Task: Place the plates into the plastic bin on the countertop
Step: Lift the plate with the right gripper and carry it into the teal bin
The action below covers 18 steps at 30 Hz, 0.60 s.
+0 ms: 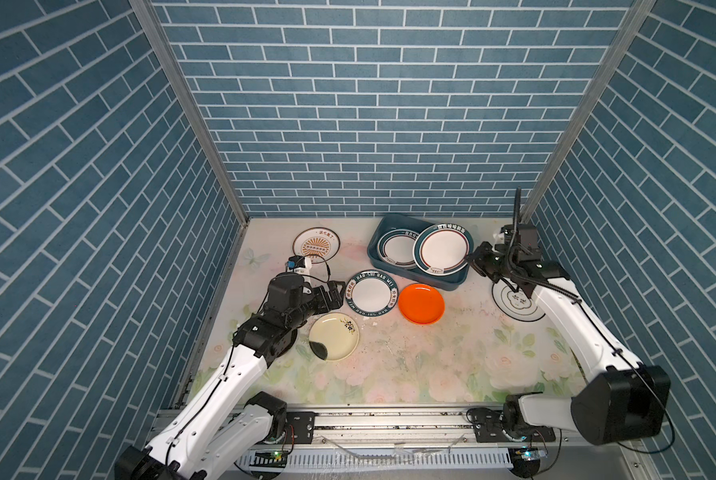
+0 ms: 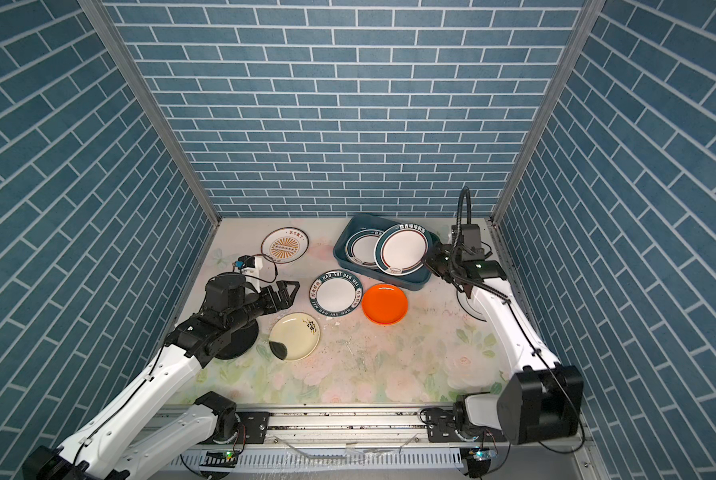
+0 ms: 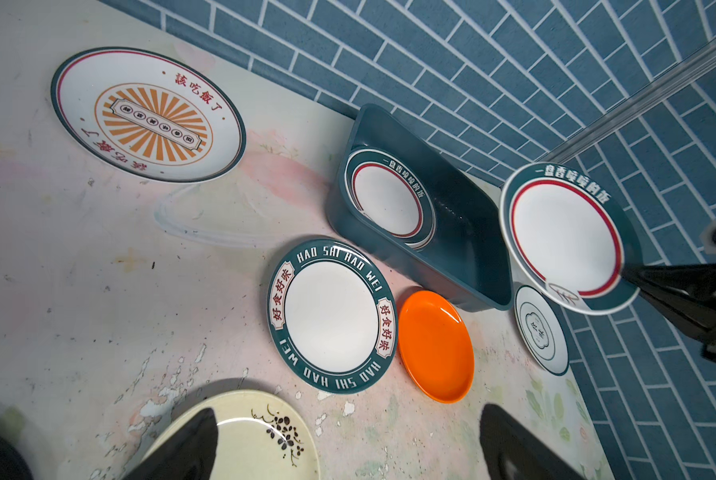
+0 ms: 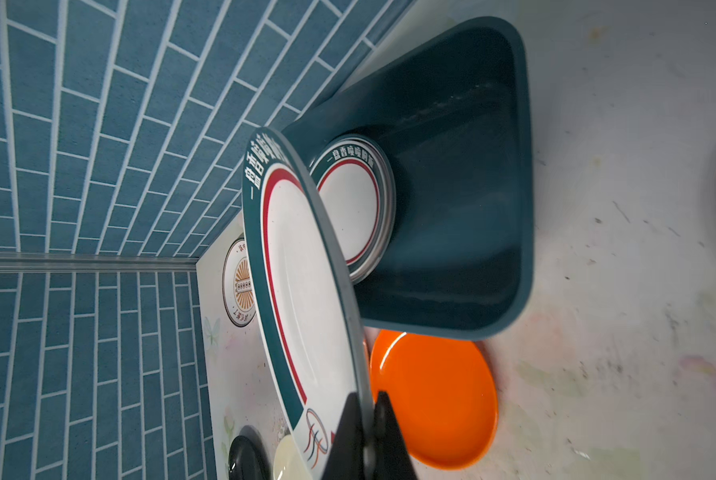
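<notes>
Right gripper [image 1: 472, 261] is pinching teal-rimmed plate [image 1: 442, 248] over bin [image 1: 447, 282], overlapping stacked plate [image 1: 396, 248] inside; orange plate [image 1: 421, 304] lying beside bin; left gripper [image 1: 342, 296] gaping, empty.

Blue brick-pattern walls [image 1: 389, 104] (thin white grout lines) enclose three sides.

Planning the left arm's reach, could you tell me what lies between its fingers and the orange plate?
The HAO SHI HAO WEI plate lies flat between the left fingers and the orange plate, shown in both top views.
</notes>
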### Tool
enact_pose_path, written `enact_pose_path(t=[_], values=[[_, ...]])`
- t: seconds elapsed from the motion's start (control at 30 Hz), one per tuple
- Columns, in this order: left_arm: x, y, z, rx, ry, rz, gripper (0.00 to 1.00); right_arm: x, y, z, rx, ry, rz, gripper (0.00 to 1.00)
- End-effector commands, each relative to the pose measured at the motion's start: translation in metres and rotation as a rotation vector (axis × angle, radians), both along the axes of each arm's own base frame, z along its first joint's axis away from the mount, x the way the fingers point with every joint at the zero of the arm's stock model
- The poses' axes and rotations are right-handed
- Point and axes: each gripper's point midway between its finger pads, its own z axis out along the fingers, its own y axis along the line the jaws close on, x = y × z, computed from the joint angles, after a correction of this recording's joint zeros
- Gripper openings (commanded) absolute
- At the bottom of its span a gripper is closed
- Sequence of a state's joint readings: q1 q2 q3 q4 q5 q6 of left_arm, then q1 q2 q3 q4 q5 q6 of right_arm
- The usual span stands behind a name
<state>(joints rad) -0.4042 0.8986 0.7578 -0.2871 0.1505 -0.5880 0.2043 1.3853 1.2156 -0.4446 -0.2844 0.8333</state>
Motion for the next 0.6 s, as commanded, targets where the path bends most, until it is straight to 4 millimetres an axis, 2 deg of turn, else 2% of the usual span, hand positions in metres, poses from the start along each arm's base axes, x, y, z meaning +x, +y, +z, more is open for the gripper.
enact_pose_path(t=[0.0, 0.13, 0.27, 0.4, 0.57], values=[[0.003, 0.002, 0.01, 0.046, -0.009, -0.006, 1.0, 0.041, 0.017, 0.022, -0.005, -0.113, 0.025, 0.0], [0.009, 0.001, 0.017, 0.071, -0.013, -0.013, 1.0, 0.078, 0.038, 0.002, -0.009, -0.084, 0.053, 0.0], [0.014, 0.001, 0.019, 0.098, -0.01, -0.013, 1.0, 0.104, 0.054, -0.025, 0.001, -0.043, 0.058, 0.0], [0.016, 0.003, 0.017, 0.109, -0.003, -0.004, 1.0, 0.119, 0.068, -0.057, 0.001, 0.018, 0.072, 0.0], [0.014, 0.007, 0.011, 0.103, 0.005, 0.02, 1.0, 0.126, 0.082, -0.085, -0.005, 0.07, 0.095, 0.0]])
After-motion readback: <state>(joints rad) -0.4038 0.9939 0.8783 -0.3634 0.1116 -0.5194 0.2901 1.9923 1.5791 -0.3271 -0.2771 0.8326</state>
